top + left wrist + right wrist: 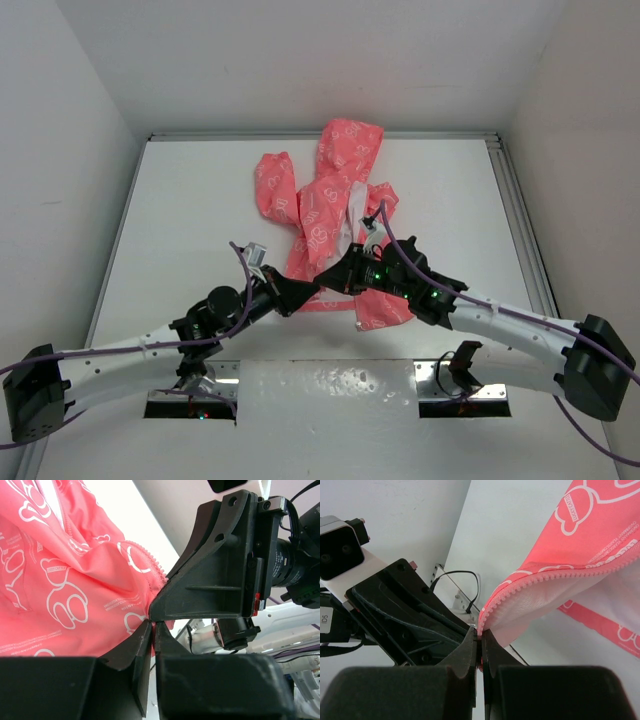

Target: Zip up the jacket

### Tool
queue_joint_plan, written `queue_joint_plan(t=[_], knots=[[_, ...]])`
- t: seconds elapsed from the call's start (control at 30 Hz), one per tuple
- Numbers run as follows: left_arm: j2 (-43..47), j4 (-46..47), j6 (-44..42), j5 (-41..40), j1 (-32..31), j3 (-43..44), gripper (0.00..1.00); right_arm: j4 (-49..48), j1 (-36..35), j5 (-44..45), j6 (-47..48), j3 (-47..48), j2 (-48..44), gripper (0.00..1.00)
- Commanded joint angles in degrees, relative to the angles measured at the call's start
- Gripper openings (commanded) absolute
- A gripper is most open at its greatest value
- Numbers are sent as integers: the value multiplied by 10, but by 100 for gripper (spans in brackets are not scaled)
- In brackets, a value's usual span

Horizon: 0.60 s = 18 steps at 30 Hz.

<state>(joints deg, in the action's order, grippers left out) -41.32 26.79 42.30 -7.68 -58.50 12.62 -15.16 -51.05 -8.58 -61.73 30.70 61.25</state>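
A: Garment check: where is the small coral-pink hooded jacket point(330, 190) of thin, white-printed fabric?

B: It lies crumpled on the flat white table point(180, 200), from the centre toward twelve o'clock. The front is unzipped and white lining shows.

A: And the black left gripper point(152, 626)?

B: Its fingers are pressed together on the jacket's hem, at the six o'clock end.

A: The black right gripper point(480, 636)?

B: It is clamped on the corner of the toothed zipper edge, just beside the left one.
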Motion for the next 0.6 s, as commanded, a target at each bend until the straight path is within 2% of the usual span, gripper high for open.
queue_joint_plan(t=[0.0, 0.03, 0.1, 0.3, 0.4, 0.57], knots=[[-6, 65, -1, 23, 1, 13, 6, -6, 0, -14, -2, 20, 8, 0], [-9, 65, -2, 23, 1, 14, 11, -6, 0, -14, -2, 21, 11, 0], [-15, 73, -6, 29, 1, 16, 15, -7, 0, -16, -3, 21, 12, 0], [-25, 88, -12, 36, 1, 18, 16, -6, 1, -16, -4, 19, 12, 0], [-26, 93, -13, 33, 1, 18, 1, -8, 2, -14, -7, 17, 14, 0], [-23, 99, -17, 21, 1, 14, 0, 5, 1, -8, -4, 21, 19, 0]])
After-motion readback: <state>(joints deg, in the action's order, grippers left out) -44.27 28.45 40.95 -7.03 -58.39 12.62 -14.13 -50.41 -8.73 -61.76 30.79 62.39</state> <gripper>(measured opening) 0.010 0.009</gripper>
